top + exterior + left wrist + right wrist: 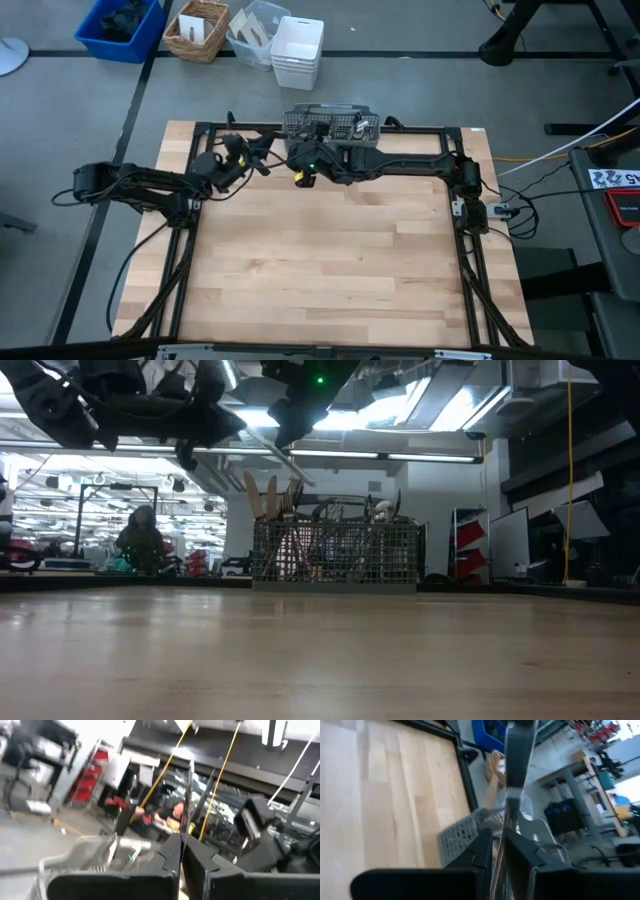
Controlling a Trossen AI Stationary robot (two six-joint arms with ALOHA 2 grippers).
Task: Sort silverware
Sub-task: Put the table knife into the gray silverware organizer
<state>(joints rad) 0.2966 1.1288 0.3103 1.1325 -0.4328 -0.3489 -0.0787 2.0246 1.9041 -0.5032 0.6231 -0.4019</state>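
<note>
- Landmark: the grey wire-mesh caddy (330,124) stands at the far edge of the worktop (330,270), midway along it. All positions below are given relative to it.
- Silverware (300,500): in the low view, handles and tips stand upright out of the caddy's compartments. Which kind sits in which compartment cannot be told.
- Worktop in front of the caddy: no loose piece is visible there in the high or low view.
- Left pincer (262,163): raised above the worktop, just to the left of the caddy and in front of it. Its fingers (170,855) are clenched; a thin upright metal piece (190,795) rises from between them in the left wrist view, so it appears to be grasping one piece of silverware.
- Right pincer (303,176): just in front of the caddy's left end, close beside the left pincer. Its fingers (482,850) are clamped on a slim metal piece (512,795); its type cannot be told.
- Progress, as a judgement: sorting appears far along, since most pieces stand in the caddy. The held pieces remain to be placed in their compartments. Whether the compartments are correctly sorted cannot be confirmed.
</note>
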